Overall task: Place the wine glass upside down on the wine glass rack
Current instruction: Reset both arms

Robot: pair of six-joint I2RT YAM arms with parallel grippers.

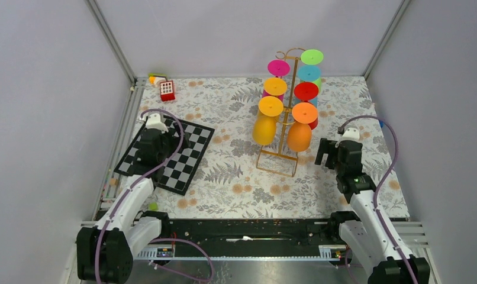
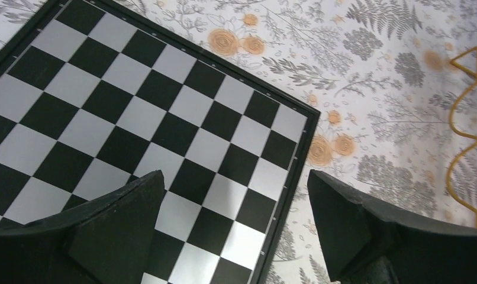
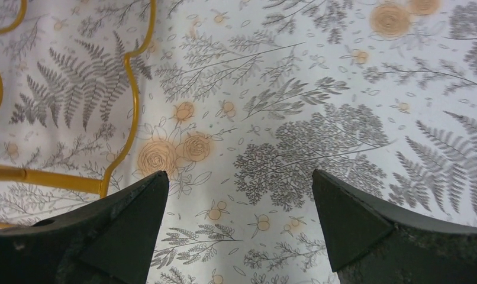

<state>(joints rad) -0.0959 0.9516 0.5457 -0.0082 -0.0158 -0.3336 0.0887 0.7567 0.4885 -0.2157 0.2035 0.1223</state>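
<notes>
The gold wire wine glass rack point(image 1: 278, 160) stands mid-table and carries several coloured wine glasses hung upside down; the nearest are a yellow one point(image 1: 264, 129) and an orange one point(image 1: 299, 135). Its wire base shows in the right wrist view point(image 3: 129, 106) and at the right edge of the left wrist view point(image 2: 461, 136). My right gripper point(image 1: 327, 155) point(image 3: 239, 183) is open and empty, low over the tablecloth just right of the rack base. My left gripper point(image 1: 165, 145) point(image 2: 236, 183) is open and empty above the chessboard point(image 1: 165, 155). No loose glass shows.
The black-and-white chessboard point(image 2: 135, 112) lies at the left. A red toy block point(image 1: 167, 90) and a small coloured object point(image 1: 155, 78) sit at the back left corner. A small green thing point(image 1: 152, 206) lies near the left arm's base. Grey walls enclose the floral tablecloth point(image 1: 224, 118).
</notes>
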